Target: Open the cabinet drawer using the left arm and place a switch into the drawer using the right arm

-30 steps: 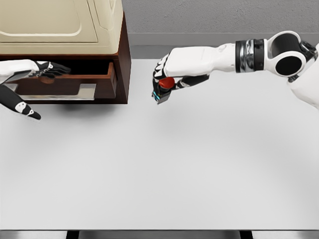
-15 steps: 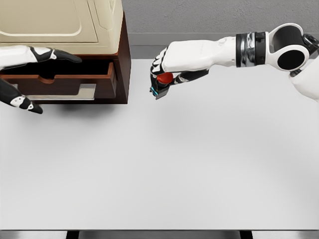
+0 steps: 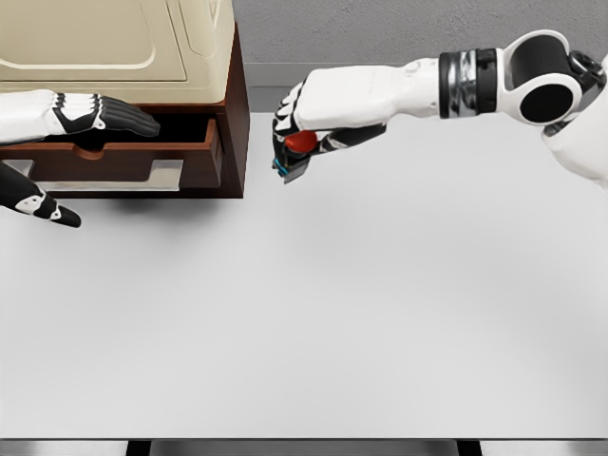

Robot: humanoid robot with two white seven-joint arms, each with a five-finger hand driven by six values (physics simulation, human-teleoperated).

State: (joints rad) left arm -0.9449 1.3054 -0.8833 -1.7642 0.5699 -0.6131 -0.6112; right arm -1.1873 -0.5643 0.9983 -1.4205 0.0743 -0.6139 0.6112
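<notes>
Red-buttoned and dark-bodied, the switch hangs above the white table, pinched in the curled fingers of the right hand, just right of the cabinet and clear of it. The right arm reaches in from the upper right edge. The brown drawer stands pulled out from the cabinet's dark wooden base, its front facing the camera. The left hand lies flat over the drawer opening, fingers stretched out straight and close together, gripping nothing; its black thumb points down in front of the drawer. A cream-coloured top caps the cabinet, against a grey wall.
</notes>
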